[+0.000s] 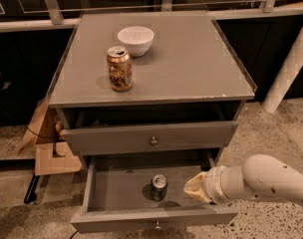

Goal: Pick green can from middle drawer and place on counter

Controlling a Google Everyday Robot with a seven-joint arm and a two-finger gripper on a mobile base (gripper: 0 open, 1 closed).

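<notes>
The green can (159,187) stands upright near the front middle of the open middle drawer (116,190). My gripper (194,188) comes in from the right on a white arm and sits over the drawer's right part, just right of the can and apart from it. Only a tan tip shows. The counter (191,63) is the cabinet's grey top above.
On the counter stand a gold-brown patterned can (120,68) and a white bowl (135,40). The upper drawer (151,138) is pulled out slightly. Cardboard (44,143) lies left of the cabinet. A white post (288,68) leans at the right.
</notes>
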